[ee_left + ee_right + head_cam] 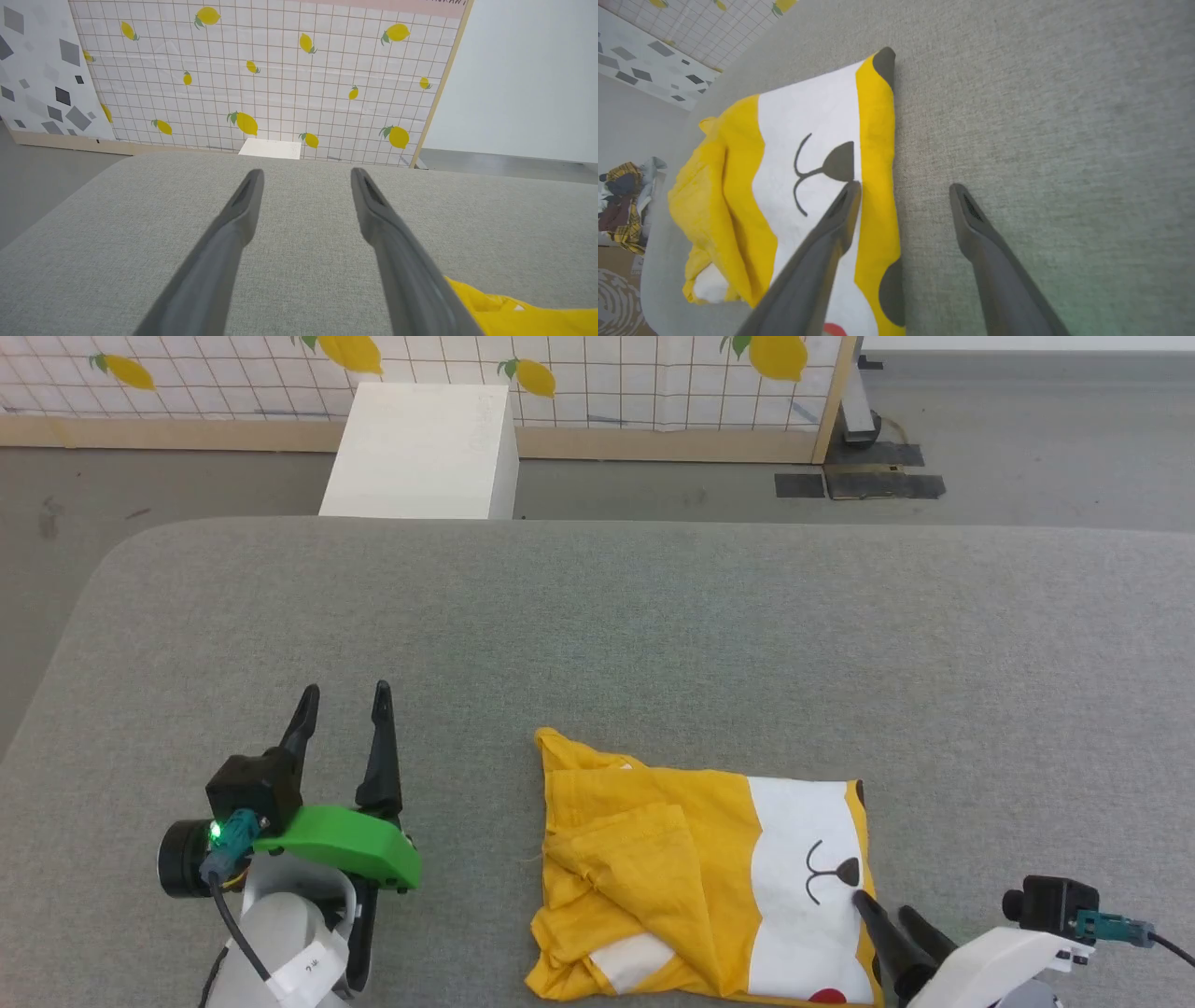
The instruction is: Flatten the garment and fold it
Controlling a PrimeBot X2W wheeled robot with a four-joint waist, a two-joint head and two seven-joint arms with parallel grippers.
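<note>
Left gripper [345, 691]: fingers spread wide, over bare grey surface [597, 616] near front-left corner. Right gripper [882, 903]: fingers apart, one over right edge of garment [653, 840], other over bare surface. Garment: rumpled, partly folded, at front edge, right of centre.

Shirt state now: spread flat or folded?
Folded, roughly. The garment lies as a compact rectangle on the table; its left half is bunched in overlapping creased layers, its right half with the black nose lies smooth.
</note>
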